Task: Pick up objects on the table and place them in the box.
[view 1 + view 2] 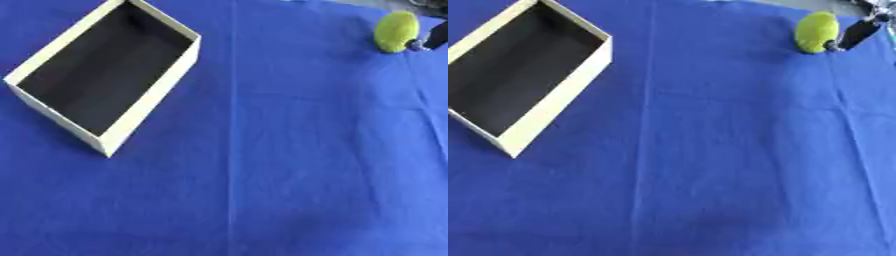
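A: Task thing?
B: Small yellow-green oval object, on the blue cloth-covered table, far right of the box, well apart from it.
A: Box?
B: Cream cardboard rectangular box, dark inside, open top, nothing in it.
A: Hands?
B: Right hand: one black finger with a silver tip touches the yellow-green object's right side. Rest out of view, so can't tell how far open, or whether it grips. Left hand doesn't show.

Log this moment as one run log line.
right hand: touching yellow-green object, far right, grip unclear | left hand: not in view | box: empty, far left | blue cloth
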Controlling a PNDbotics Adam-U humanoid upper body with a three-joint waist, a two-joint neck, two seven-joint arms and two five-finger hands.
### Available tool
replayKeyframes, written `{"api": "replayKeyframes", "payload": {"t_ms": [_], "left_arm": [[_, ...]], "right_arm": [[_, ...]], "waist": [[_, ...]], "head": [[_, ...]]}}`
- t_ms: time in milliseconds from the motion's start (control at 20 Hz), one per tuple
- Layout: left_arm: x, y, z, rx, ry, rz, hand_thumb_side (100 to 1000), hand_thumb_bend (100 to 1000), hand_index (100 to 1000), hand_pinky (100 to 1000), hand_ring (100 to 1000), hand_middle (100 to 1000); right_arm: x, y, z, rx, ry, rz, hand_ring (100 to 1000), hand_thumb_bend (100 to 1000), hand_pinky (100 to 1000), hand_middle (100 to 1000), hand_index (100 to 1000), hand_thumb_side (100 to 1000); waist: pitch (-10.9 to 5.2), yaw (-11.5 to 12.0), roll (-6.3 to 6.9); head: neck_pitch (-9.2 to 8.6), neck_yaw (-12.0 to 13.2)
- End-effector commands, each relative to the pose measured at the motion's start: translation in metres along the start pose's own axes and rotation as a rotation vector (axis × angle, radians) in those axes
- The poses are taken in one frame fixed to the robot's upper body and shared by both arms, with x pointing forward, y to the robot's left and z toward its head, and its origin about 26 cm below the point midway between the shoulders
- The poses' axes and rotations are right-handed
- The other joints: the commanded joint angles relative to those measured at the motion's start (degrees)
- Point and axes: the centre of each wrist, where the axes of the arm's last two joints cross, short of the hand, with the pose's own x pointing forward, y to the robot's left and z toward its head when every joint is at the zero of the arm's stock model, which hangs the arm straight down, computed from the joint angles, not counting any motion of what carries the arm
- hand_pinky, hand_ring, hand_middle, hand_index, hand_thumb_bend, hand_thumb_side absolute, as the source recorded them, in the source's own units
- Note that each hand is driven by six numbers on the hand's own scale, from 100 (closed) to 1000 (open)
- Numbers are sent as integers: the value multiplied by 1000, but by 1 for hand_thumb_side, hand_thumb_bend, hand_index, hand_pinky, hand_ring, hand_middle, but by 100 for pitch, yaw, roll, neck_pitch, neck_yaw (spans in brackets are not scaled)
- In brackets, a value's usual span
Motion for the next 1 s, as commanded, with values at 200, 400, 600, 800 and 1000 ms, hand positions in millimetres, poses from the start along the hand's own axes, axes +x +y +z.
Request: {"api": "replayKeyframes", "payload": {"t_ms": [200, 400, 600, 800, 1000], "left_arm": [[4, 2, -13, -4, -66, 5, 295, 233, 566, 743, 529, 574], [4, 0, -15, -2, -74, 10, 293, 232, 566, 743, 528, 574], [5, 0, -16, -1, -78, 13, 293, 229, 565, 743, 528, 574], [5, -1, -16, 0, -83, 15, 288, 231, 566, 742, 528, 574], [5, -1, -17, 5, -88, 16, 284, 235, 566, 741, 529, 574]], "right_arm": [[-24, -22, 8, -68, 77, -21, 974, 433, 882, 943, 972, 100], [-29, -19, 8, -82, 99, -35, 971, 431, 879, 939, 972, 100], [-33, -16, 7, -94, 107, -54, 968, 436, 877, 937, 972, 100], [-37, -13, 7, -101, 127, -64, 967, 429, 877, 935, 972, 100], [-38, -10, 6, -103, 128, -74, 956, 423, 871, 927, 970, 100]], "waist": [[-53, 80, 3], [14, 137, -10], [62, 186, -7], [99, 217, 5], [123, 245, 12]], "head": [[-140, -151], [-194, -228], [-243, -266], [-271, -295], [-289, -316]]}}
